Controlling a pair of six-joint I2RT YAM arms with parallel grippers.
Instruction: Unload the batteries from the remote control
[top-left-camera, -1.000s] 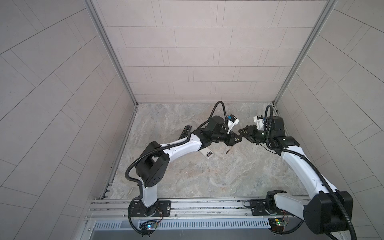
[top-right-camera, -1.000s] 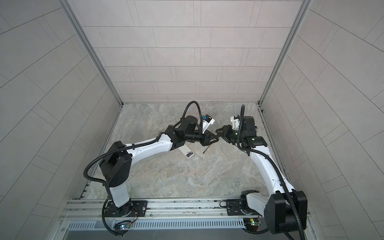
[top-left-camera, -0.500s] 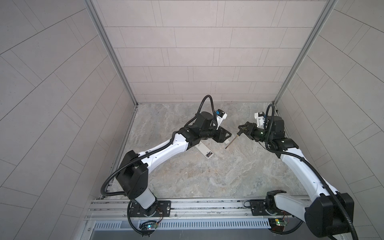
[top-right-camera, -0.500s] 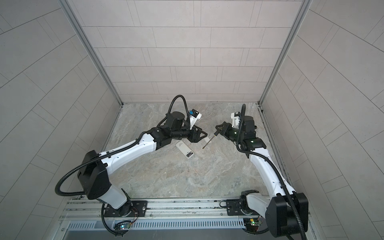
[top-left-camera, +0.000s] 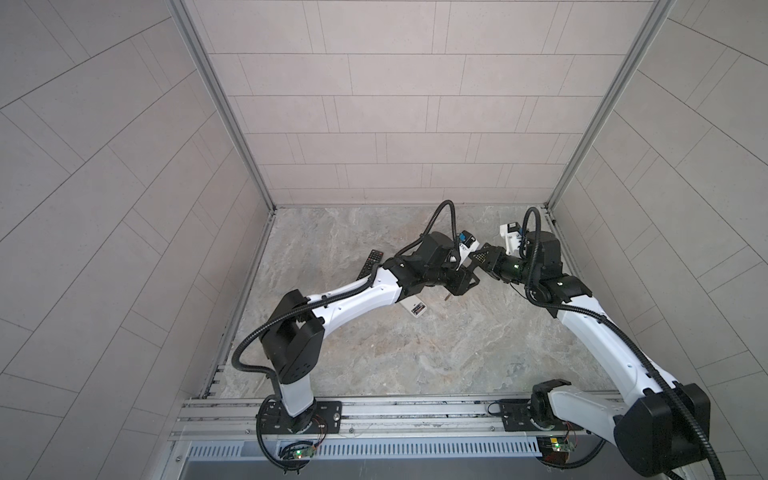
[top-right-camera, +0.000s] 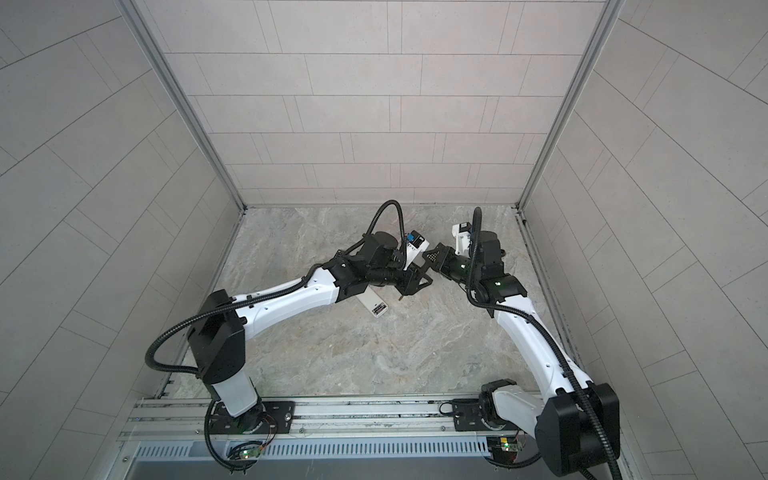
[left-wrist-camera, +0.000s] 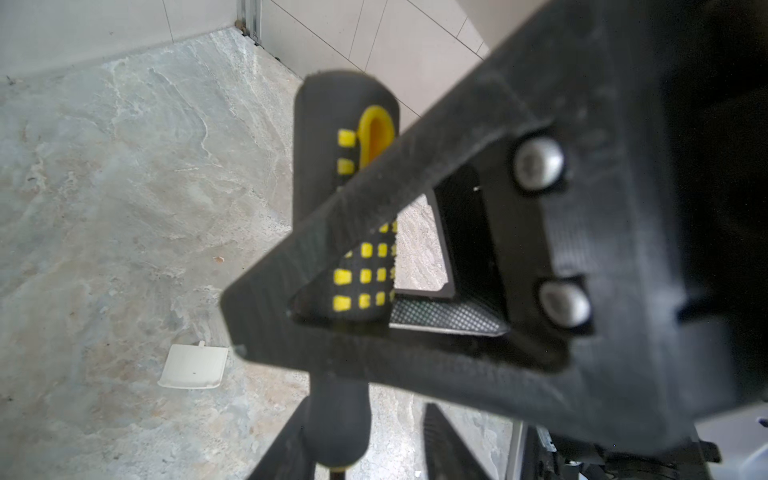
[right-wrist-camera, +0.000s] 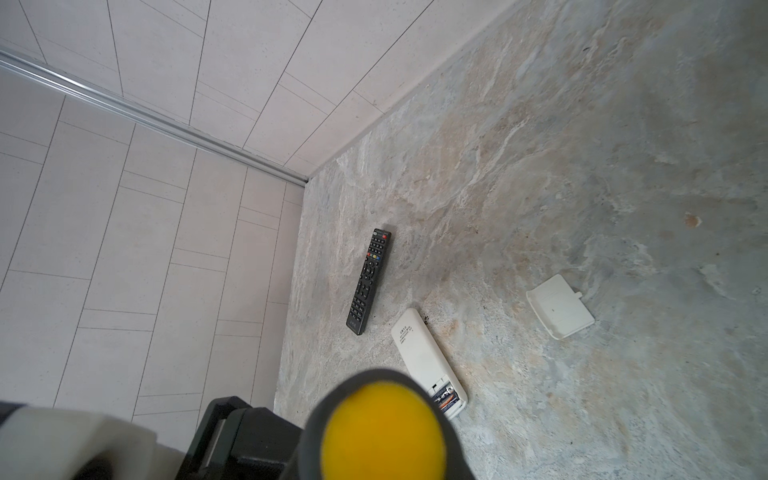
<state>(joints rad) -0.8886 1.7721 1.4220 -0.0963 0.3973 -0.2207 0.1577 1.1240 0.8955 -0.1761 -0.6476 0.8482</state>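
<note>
Batteries (right-wrist-camera: 445, 398): two slim dark cells, side by side in the open bay at one end of the white remote (right-wrist-camera: 422, 353). The remote lies back-up on the floor (right-wrist-camera: 582, 166). Nothing is touching them.

Feel: my guess is light, hard, smooth and round. They'd roll the second they're free, and they'd squirt out of a sloppy pinch. They're probably sprung in at the ends too, so they won't just tip out.

Where to grab: I'd lever one end up with a thin tip first. Once the barrel stands proud of the bay, pinch across its middle. The remote looks light as well and will likely skate on that stone unless something pins it.

Right gripper (top-left-camera: 480, 261): clamped on the black-and-yellow handle of the screwdriver (left-wrist-camera: 345, 266), holding it up off the floor. The yellow butt end fills the bottom of the right wrist view.

Left gripper (top-left-camera: 460, 284): right up against the other one, jaws part open either side of the screwdriver's black neck. One finger (left-wrist-camera: 291, 440) looks to be touching the neck, and floor shows between the neck and the other finger. Not a grip, as far as I can see.

White cover (right-wrist-camera: 561, 307): off, lying by itself on the floor, well apart from the white remote.

Black remote (right-wrist-camera: 369, 282): buttons up, just beside the white one, on the wall side. Can't tell anything about its batteries from here.
</note>
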